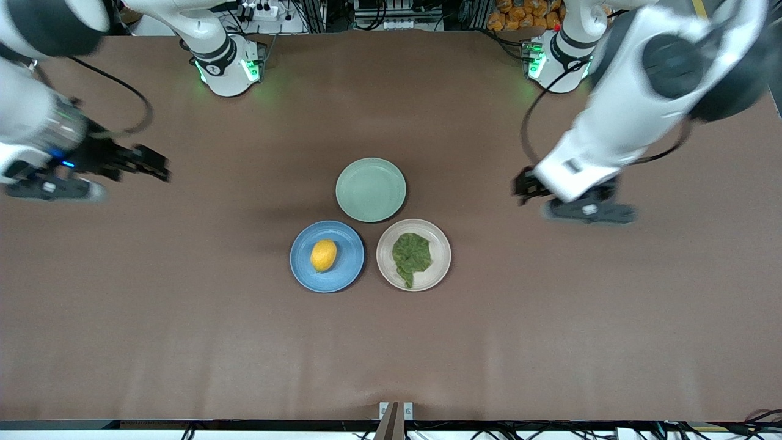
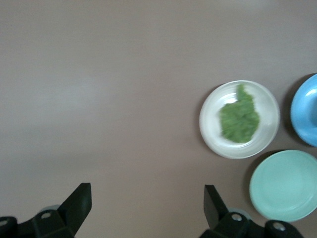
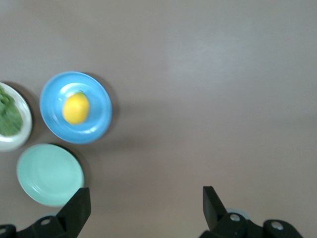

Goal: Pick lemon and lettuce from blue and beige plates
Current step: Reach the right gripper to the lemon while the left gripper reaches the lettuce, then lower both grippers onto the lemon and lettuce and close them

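Note:
The lemon (image 1: 324, 255) lies on the blue plate (image 1: 305, 269); it also shows in the right wrist view (image 3: 76, 108) on that plate (image 3: 52, 119). The lettuce (image 1: 411, 256) lies on the beige plate (image 1: 437, 272), seen too in the left wrist view (image 2: 239, 117) on its plate (image 2: 210, 129). My left gripper (image 1: 524, 187) is open and empty over bare table toward the left arm's end; its jaws stand wide apart (image 2: 147, 198). My right gripper (image 1: 156, 165) is open and empty over bare table toward the right arm's end (image 3: 146, 198).
An empty mint-green plate (image 1: 371, 189) sits just farther from the front camera than the two other plates, touching close to both. It shows in the left wrist view (image 2: 285, 184) and the right wrist view (image 3: 49, 174). Brown table (image 1: 183, 336) surrounds the plates.

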`<state>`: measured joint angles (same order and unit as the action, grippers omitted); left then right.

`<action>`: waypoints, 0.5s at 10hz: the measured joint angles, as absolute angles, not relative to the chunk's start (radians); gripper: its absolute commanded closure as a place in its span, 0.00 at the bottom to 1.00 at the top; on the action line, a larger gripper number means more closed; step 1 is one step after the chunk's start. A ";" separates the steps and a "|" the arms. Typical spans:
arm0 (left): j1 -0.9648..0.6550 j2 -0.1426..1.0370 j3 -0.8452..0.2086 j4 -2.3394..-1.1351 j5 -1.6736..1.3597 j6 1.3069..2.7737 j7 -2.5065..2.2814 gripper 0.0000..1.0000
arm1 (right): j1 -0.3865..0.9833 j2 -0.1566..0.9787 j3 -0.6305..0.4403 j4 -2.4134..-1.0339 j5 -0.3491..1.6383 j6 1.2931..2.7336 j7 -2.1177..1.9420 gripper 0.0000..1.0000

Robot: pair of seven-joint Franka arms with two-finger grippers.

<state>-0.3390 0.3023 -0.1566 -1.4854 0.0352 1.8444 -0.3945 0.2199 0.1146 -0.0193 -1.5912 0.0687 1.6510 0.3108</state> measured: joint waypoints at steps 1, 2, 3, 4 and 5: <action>-0.388 0.363 -0.157 -1.488 0.035 1.939 -0.466 0.00 | 0.270 0.172 -0.016 -1.591 0.081 1.714 0.391 0.00; -0.437 0.424 -0.155 -1.489 0.044 2.049 -0.542 0.00 | 0.308 0.235 -0.015 -1.589 0.099 1.791 0.446 0.00; -0.494 0.485 -0.153 -1.490 0.093 2.154 -0.626 0.00 | 0.334 0.306 -0.015 -1.587 0.111 1.868 0.490 0.00; -0.532 0.536 -0.151 -1.490 0.154 2.230 -0.685 0.00 | 0.353 0.368 -0.015 -1.584 0.124 1.928 0.533 0.00; -0.556 0.584 -0.150 -1.490 0.199 2.306 -0.712 0.00 | 0.364 0.423 -0.016 -1.580 0.154 1.979 0.576 0.00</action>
<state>-0.5556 0.5844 -0.1498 -1.4902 0.1989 2.3058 -0.7121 0.3640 0.4231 -0.0158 -1.5801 0.1538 1.9794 0.5764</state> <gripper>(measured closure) 0.000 0.000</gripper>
